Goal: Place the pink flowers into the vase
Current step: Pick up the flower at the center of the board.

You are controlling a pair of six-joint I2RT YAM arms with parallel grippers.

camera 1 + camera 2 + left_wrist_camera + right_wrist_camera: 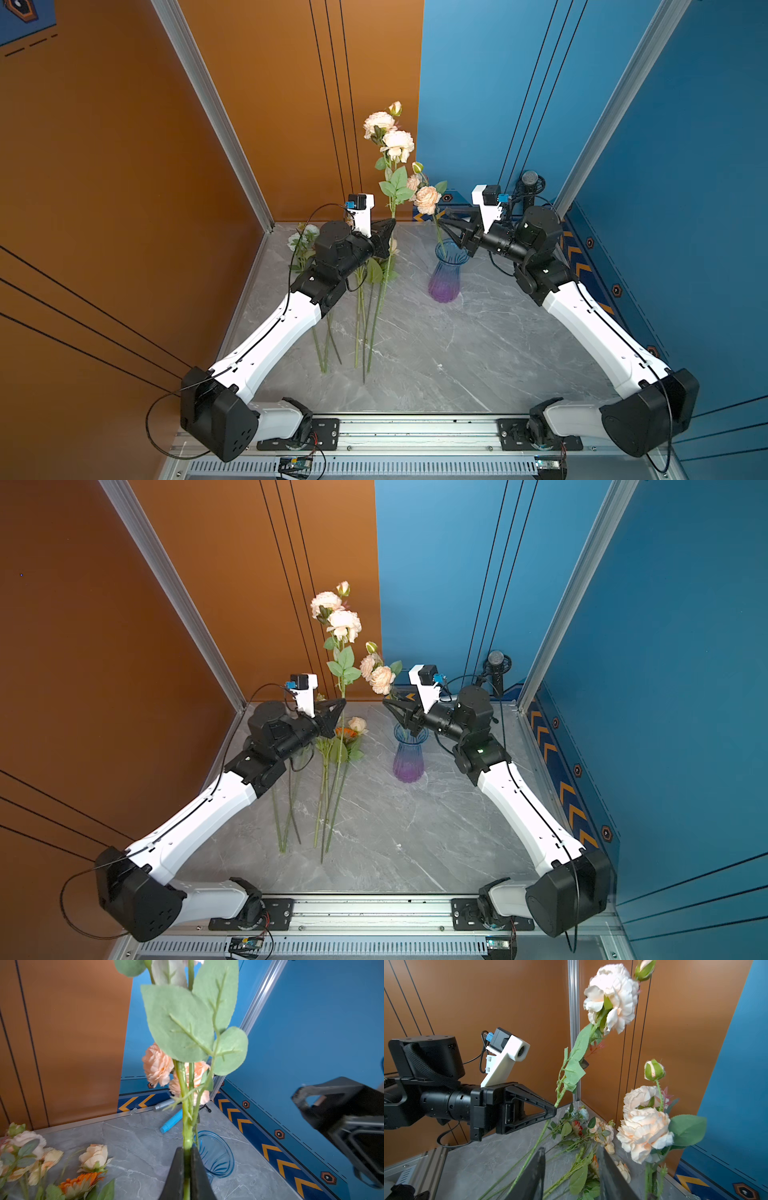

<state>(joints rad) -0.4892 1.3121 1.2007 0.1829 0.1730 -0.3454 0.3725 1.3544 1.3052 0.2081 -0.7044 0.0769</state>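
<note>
left gripper: pinched tight on held pink stem
held pink stem: tilted, big pale bloom and bud at top, lower end runs behind one right finger
right gripper: fingers spread apart
second pink stem: upright, just outside other right finger, two blooms, bud above
loose flowers: lying on tabletop near far corner

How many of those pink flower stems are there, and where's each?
3. One pink stem stands in the vase; another is clamped upright in the left end effector; the third lies on the table among other flowers, partly hidden.
</note>
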